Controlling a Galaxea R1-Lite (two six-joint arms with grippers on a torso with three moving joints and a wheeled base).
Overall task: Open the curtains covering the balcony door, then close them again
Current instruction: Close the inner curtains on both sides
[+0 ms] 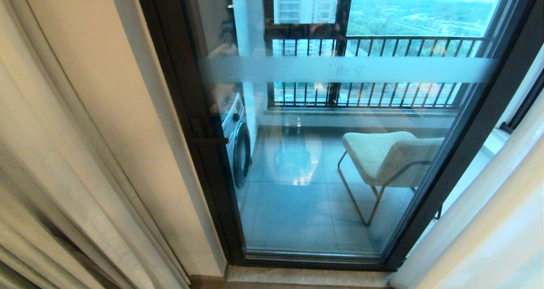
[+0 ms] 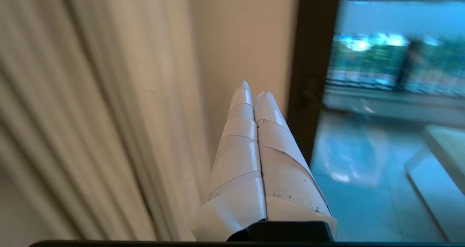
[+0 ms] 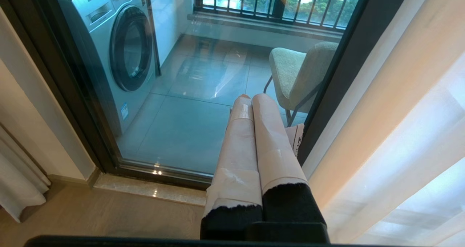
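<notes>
**Curtains parted at balcony door; both arms empty**

Balcony flooring, one washing machine (image 3: 120, 47) and one chair (image 1: 391, 157) show through the glass of the balcony door (image 1: 340, 153), which fills the centre of the head view inside its dark frame. Beyond it runs a black railing (image 1: 382, 72).

The curtains (image 1: 63, 153) are drawn aside: cream drapes are gathered along the left edge of the head view, and a second gathering, cream with sheer white (image 1: 501, 221), sits at the lower right. Two gatherings counted; the door glass is uncovered between them. Folds run floor to ceiling, so their long axis is vertical.

Left gripper (image 2: 253, 93): jaws pressed fully together, holding nothing. In the left wrist view the drape folds lie just to the left of the fingertips, near but with no contact seen.

Right gripper (image 3: 251, 97): jaws likewise closed and empty, pointing at the glass, with the right-hand gathering along that view's right side.

Judgement: the left arm looks better placed for the left drape, which any closing move would carry towards the frame centre.
</notes>
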